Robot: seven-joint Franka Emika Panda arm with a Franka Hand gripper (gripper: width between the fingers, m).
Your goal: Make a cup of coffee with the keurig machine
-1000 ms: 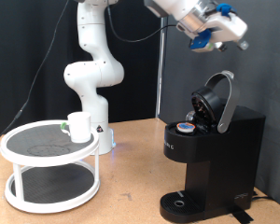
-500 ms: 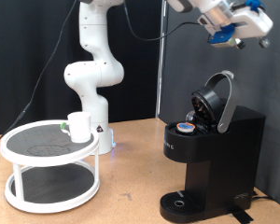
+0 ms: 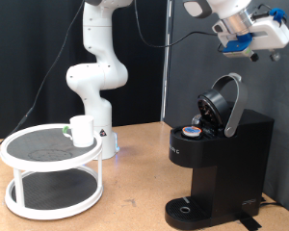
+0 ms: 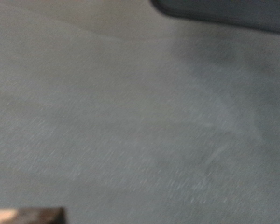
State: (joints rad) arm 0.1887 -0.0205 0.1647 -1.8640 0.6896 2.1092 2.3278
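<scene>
Moved rightward, jaws (image 3: 267, 50) hover above open-lidded keurig machine (image 3: 217, 159).

Keurig machine (image 3: 222, 159): matte black body, lid and round base, silver trim along the raised lid; the pod (image 3: 191, 130) seated in it shows a blue-and-orange top. Cup (image 3: 82, 130) white with a green patch on its handle, on a white two-tier stand (image 3: 52, 173) whose shelves are dark grey with a fine mesh-like texture; arm (image 3: 96, 67) glossy white, gripper (image 3: 263, 53) white and grey with blue parts. Table (image 3: 125, 207) light wood-brown, backdrop black with a pale strip at the exterior view's left edge; wrist view only blurred grey, with a dark patch in one corner and a brownish sliver in another.
</scene>
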